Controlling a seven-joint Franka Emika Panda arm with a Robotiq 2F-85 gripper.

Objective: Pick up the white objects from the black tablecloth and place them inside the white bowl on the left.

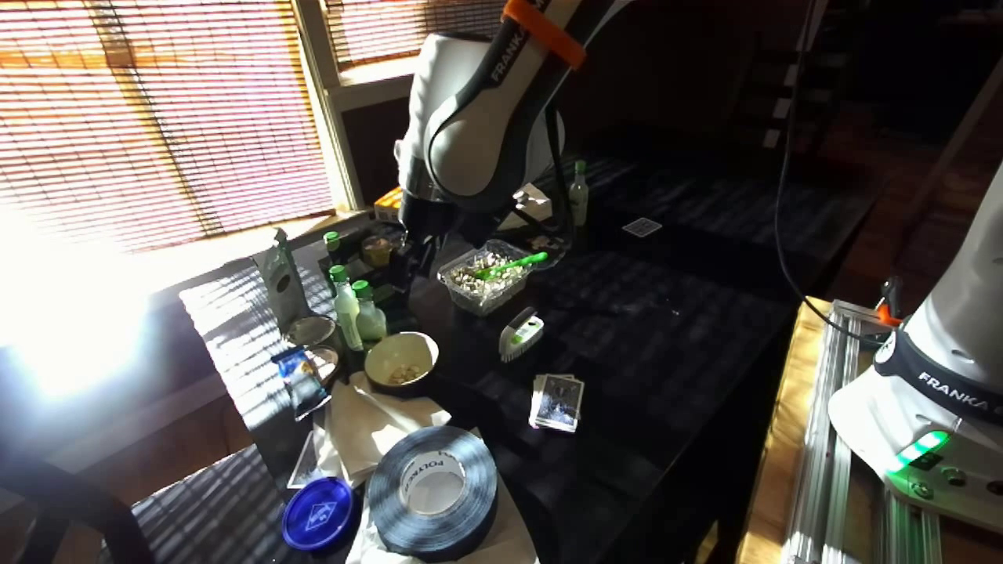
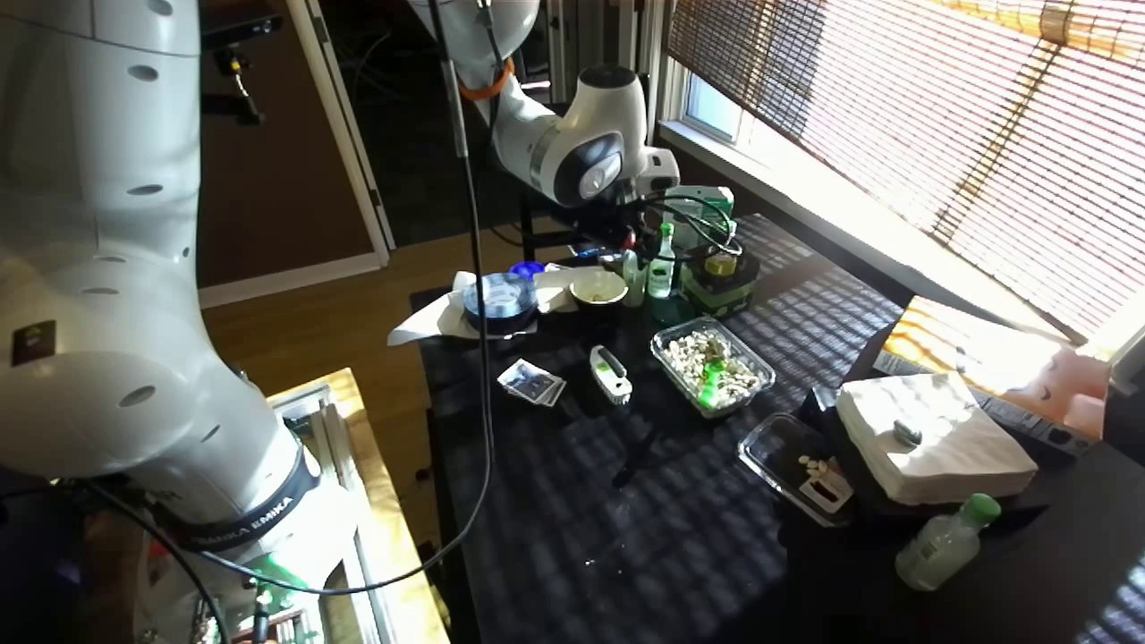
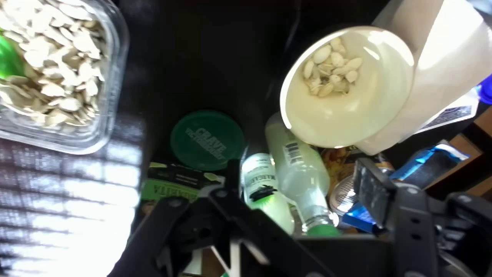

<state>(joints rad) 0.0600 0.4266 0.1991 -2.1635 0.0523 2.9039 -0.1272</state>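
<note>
Tiny white objects [image 2: 589, 562] lie on the black tablecloth [image 2: 555, 487]; the same white bits [image 1: 675, 312] show faintly in an exterior view. The white bowl [image 3: 369, 109] stands in the upper right of the wrist view, with several pale seeds [image 3: 332, 71] gathered on one side of its floor. Both exterior views also show this bowl [image 1: 384, 354]. My gripper [image 3: 303, 179] is open, its fingers well apart and holding nothing. It hovers beside the bowl, over two bottles that appear between the fingers in the wrist view. In the exterior views its fingertips are hard to make out.
Green-capped bottles [image 1: 347, 309] crowd the bowl. A clear container [image 2: 756, 371] of seeds holds a green spoon [image 2: 711, 385]. A brush [image 1: 522, 335], cards [image 1: 559, 403], a tape roll [image 1: 392, 470] and a blue lid [image 1: 317, 513] lie around. Napkins [image 2: 930, 429] sit farther off.
</note>
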